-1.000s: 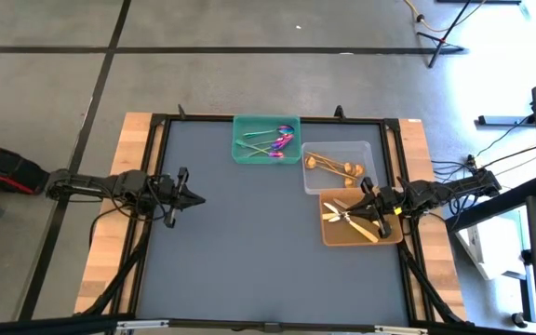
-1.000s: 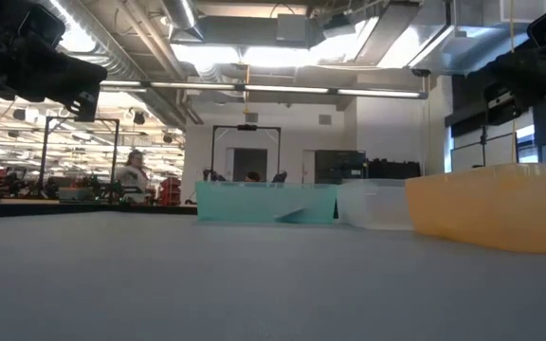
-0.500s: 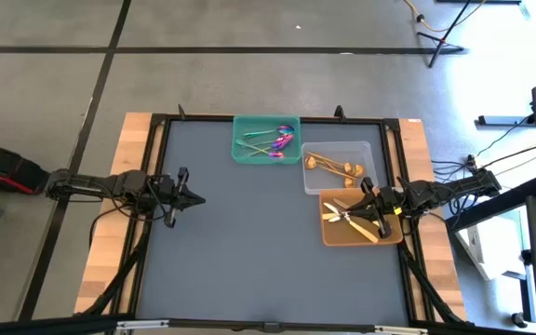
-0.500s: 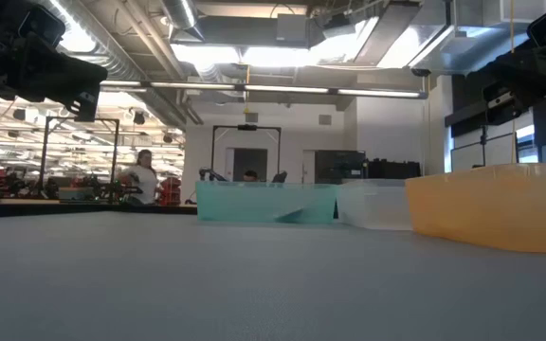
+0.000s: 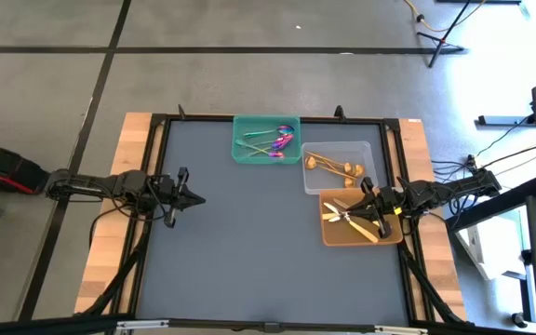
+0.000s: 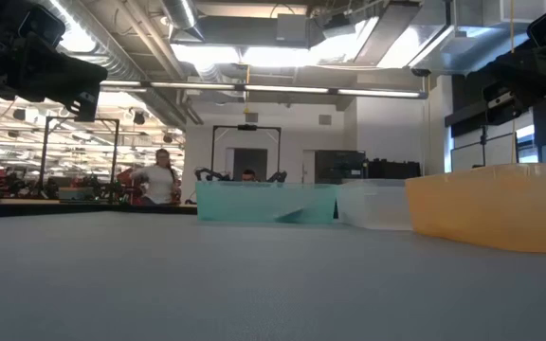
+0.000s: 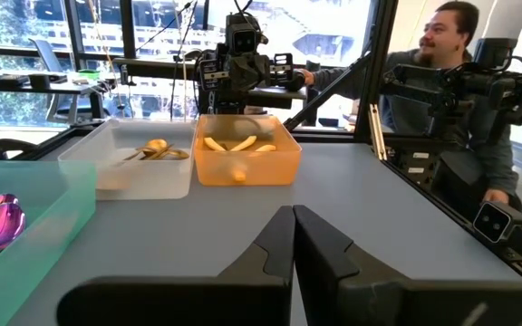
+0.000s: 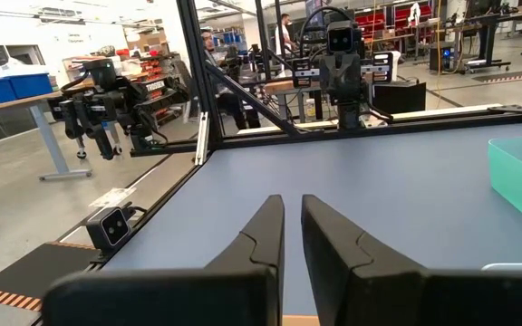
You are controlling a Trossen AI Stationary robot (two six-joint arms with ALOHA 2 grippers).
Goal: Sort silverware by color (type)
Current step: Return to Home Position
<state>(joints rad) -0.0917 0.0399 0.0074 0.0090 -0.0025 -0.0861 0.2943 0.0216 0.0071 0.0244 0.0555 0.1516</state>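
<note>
Two dark robot arms reach in from opposite sides of a dark grey counter (image 5: 249,265), seen from above. The left claw (image 5: 197,198) hangs over the bare left part of the counter, well apart from all three trays. In its own wrist view its two fingers (image 7: 261,263) press together with only a hairline seam between them, and they hold nothing. The right claw (image 5: 359,207) hovers over the orange tray (image 5: 342,239) near the counter's right edge. In its wrist view the fingers (image 8: 252,249) stand a narrow slit apart, gripping nothing. In the low view both arms show only as dark shapes high above the counter.

All the silverware lies sorted into three trays grouped toward the counter's back right.

- **Green tray** (image 5: 240,154): it sits at the back edge and holds the purple-headed spoons (image 5: 275,140). Their iridescent heads sit on thin greenish handles, and the spoons lie crisscrossed.
- **Clear tray** (image 5: 342,184): just beside the green tray, to the right and a little nearer, it holds the shiny gold spoons (image 5: 333,166).
- **Orange tray**: it sits right against the clear tray's near side and holds the pale yellow knives (image 5: 347,217), piled at loose angles.

Beyond the counter's frame, the left wrist view shows a person (image 7: 501,154) beside workshop equipment. The low view shows another person (image 6: 162,180) far back in the room.
</note>
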